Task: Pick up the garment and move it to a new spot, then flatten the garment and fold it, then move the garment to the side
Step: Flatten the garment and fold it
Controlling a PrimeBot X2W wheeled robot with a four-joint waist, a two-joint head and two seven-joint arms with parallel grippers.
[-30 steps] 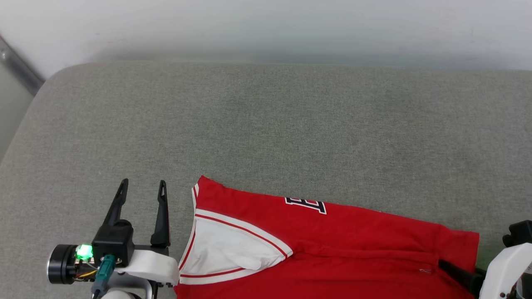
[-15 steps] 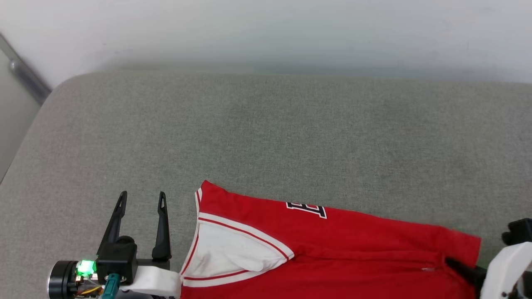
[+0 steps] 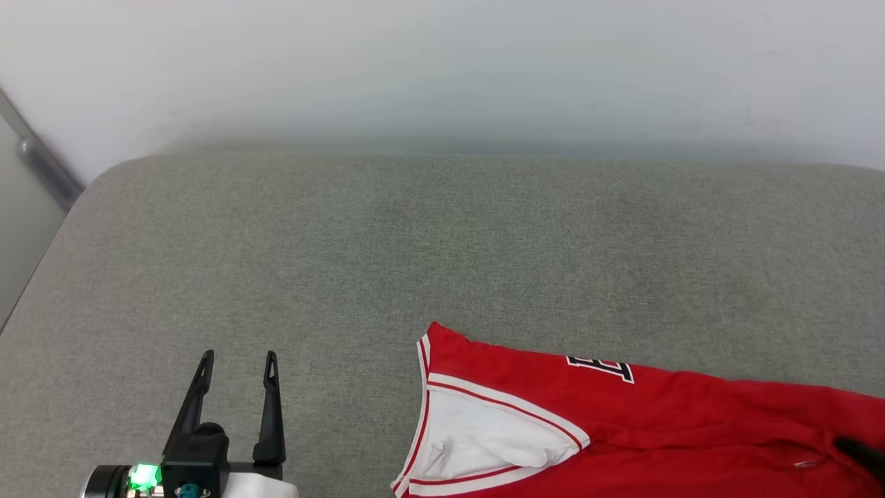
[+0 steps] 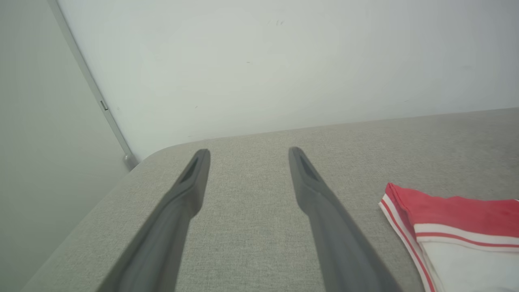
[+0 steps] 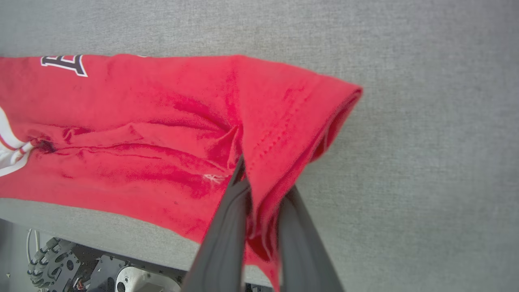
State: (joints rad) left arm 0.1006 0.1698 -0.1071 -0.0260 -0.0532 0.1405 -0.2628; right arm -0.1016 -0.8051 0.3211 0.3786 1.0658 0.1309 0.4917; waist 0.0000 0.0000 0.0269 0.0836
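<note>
The garment (image 3: 691, 415), red with a white sleeve and striped trim, lies folded in a long band at the lower right of the grey cushion (image 3: 442, 242). Black-and-white lettering shows on its far edge. In the right wrist view my right gripper (image 5: 263, 182) is shut on a raised fold at the garment's (image 5: 162, 121) red end, with fabric draped over its fingers (image 5: 227, 227). My left gripper (image 3: 238, 356) stands open at the lower left, above bare cushion and well left of the cloth. In the left wrist view the left gripper (image 4: 249, 152) is empty and the garment's (image 4: 454, 207) sleeve end lies to its right.
A white wall rises behind the cushion. A metal strip (image 3: 41, 166) runs down at the far left past the cushion's rounded corner. In the right wrist view the cushion's front edge lies just below the garment, with my wheeled base (image 5: 61, 263) beneath it.
My right gripper has shut on the garment's end and drawn the garment to the right, away from the left gripper. The head camera has also tilted up a little.
</note>
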